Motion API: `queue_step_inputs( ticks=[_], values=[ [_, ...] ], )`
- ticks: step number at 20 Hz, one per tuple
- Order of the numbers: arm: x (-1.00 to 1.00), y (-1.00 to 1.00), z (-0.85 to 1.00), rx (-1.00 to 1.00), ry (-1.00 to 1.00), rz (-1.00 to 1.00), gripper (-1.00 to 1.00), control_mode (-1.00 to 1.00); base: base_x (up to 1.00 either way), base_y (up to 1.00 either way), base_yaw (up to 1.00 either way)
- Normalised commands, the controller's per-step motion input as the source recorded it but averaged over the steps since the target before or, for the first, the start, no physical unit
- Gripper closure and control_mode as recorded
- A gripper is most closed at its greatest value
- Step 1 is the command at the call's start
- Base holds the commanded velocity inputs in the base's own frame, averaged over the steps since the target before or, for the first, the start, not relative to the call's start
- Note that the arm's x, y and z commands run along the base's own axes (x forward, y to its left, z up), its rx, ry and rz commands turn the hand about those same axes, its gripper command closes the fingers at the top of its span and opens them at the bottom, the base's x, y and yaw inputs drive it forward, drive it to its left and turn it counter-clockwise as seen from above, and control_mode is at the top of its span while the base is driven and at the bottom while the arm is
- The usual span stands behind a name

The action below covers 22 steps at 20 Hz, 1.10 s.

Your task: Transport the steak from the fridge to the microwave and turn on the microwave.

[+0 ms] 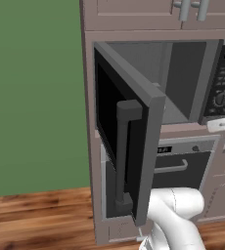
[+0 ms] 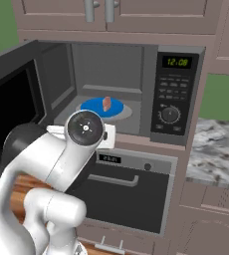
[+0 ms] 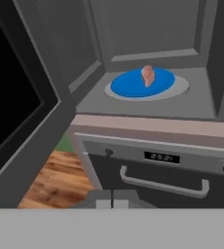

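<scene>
The microwave (image 2: 173,94) stands open, its black-windowed door (image 1: 129,132) swung out to the left. Inside, the pinkish steak (image 2: 107,103) rests on a blue plate (image 2: 94,107) on the grey turntable. The hand view looks into the microwave cavity (image 3: 148,29) from in front and slightly above the turntable, with the steak (image 3: 147,76) on the blue plate (image 3: 128,85). My gripper (image 3: 111,199) is shut with nothing between its fingertips. It is held outside the cavity, in front of the oven, well short of the steak. The fridge is out of view.
A dark oven (image 2: 126,189) with a curved horizontal handle (image 3: 162,180) sits right under the microwave. The open door (image 3: 16,112) juts out on the left. A marble counter (image 2: 216,154) lies to the right, cabinets (image 1: 134,14) above, wooden floor (image 1: 36,215) below.
</scene>
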Motion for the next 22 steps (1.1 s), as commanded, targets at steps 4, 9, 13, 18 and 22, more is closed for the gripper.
queue_step_inputs(
  ticks=[4, 9, 13, 18, 22],
  values=[
    [-0.52, 0.51, 0.03, 0.0, 0.0, -0.1, 1.0, -1.0, 0.0, 0.0, 0.0],
    [-0.46, 0.3, 0.21, 0.0, 0.03, -0.07, 1.0, -1.0, 0.0, 0.0, 0.0],
    [-0.47, 0.02, 0.28, 0.0, 0.07, 0.0, 1.0, -1.0, 0.0, 0.0, 0.0],
    [-0.6, 0.18, 0.18, 0.0, 0.01, 0.0, 1.0, -1.0, 0.0, 0.0, 0.0],
    [-0.51, 0.32, 0.03, 0.0, -0.02, 0.0, 1.0, -1.0, 0.0, 0.0, 0.0]
  ],
)
